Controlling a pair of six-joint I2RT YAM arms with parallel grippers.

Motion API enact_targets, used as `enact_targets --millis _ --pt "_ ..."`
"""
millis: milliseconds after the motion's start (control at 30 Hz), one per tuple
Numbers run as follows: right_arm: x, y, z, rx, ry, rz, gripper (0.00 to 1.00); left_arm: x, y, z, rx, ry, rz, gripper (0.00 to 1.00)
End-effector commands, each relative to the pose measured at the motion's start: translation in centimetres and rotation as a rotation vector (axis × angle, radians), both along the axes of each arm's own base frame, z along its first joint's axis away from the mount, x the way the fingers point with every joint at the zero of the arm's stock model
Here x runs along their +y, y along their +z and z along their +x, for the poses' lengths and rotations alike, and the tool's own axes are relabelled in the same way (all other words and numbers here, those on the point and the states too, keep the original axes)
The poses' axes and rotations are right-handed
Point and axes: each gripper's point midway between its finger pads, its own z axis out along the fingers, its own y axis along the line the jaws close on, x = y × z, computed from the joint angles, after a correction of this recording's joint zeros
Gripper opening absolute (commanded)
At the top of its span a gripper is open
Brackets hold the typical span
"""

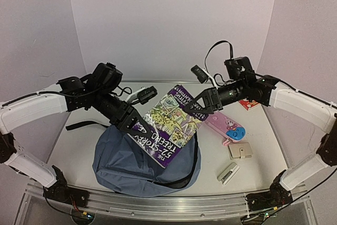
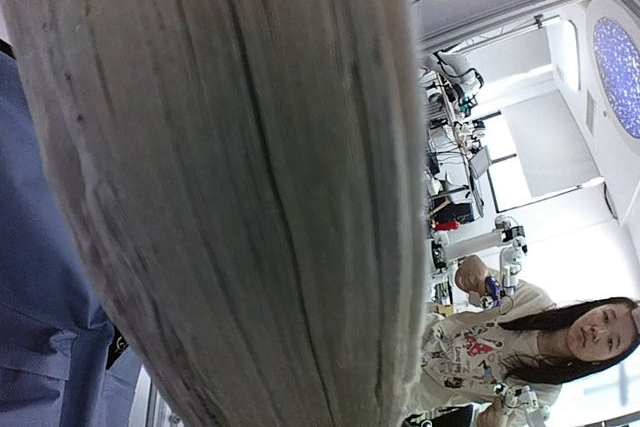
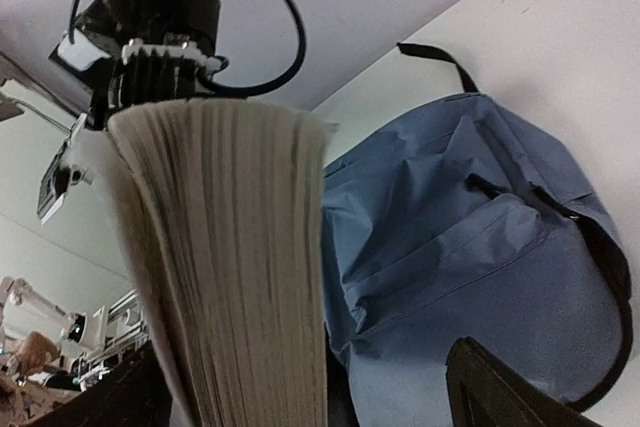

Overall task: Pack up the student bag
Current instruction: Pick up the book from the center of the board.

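A thick paperback book (image 1: pixel 171 122) with a purple and green cover hangs tilted above the student bag (image 1: pixel 126 164), a dusty-blue backpack lying flat on the table. My left gripper (image 1: pixel 132 124) is shut on the book's lower left edge. In the left wrist view the book's page edges (image 2: pixel 230 187) fill the picture and hide the fingers, with the student bag (image 2: pixel 40 277) at the left. My right gripper (image 1: pixel 202 105) stands open around the book's upper right corner. In the right wrist view the book's pages (image 3: pixel 240 267) lie against the left finger, with a gap to the right finger (image 3: pixel 490 392) over the student bag (image 3: pixel 470 247).
A pink pencil case (image 1: pixel 227 126), a small beige wallet (image 1: pixel 240 152) and a white stapler (image 1: pixel 228 173) lie to the right of the bag. A red item (image 1: pixel 248 104) sits behind the right arm.
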Motion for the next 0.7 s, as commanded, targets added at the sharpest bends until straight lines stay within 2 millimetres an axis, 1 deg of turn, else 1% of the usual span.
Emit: enact_targets --millis 0,133,233,367,433,500,533,567,600,633,667 --pt "0.2 2.1 -3.1 0.047 0.202 0.106 0.84 -0.4 3.4 -0.7 -0.062 -0.086 -0.119 0.0" --pt "0.3 2.1 -3.9 0.083 0.262 0.127 0.63 -0.8 3.1 -0.6 -0.053 -0.101 -0.111 0.0" --pt "0.3 2.2 -4.0 0.082 0.272 0.134 0.55 -1.0 2.9 -0.6 -0.047 -0.106 -0.104 0.0" --pt "0.4 2.1 -3.6 0.065 0.257 0.13 0.41 -1.1 2.7 -0.6 -0.039 -0.118 -0.103 0.0" --pt "0.5 1.9 -3.3 0.063 0.242 0.121 0.28 -1.2 2.5 -0.5 -0.037 -0.119 -0.094 0.0" --pt "0.7 1.3 -2.7 0.067 0.21 0.101 0.12 -1.3 2.2 -0.3 -0.043 -0.108 -0.078 0.0" --pt "0.8 0.9 -2.0 0.063 0.171 0.08 0.02 -1.3 2.0 -0.1 -0.052 -0.096 -0.068 0.0" --pt "0.9 0.5 -1.2 0.058 0.126 0.058 0.0 -1.4 1.8 0.2 -0.066 -0.078 -0.056 0.04" --pt "1.0 0.2 -0.5 0.055 0.081 0.037 0.0 -1.5 1.5 0.7 -0.087 -0.049 -0.041 0.11" --pt "0.9 0.0 0.1 0.056 0.036 0.022 0.0 -1.5 1.2 1.3 -0.112 -0.009 -0.021 0.2" --pt "0.8 -0.1 0.9 0.049 -0.017 0.007 0.0 -1.5 0.9 1.8 -0.128 0.022 -0.004 0.33"
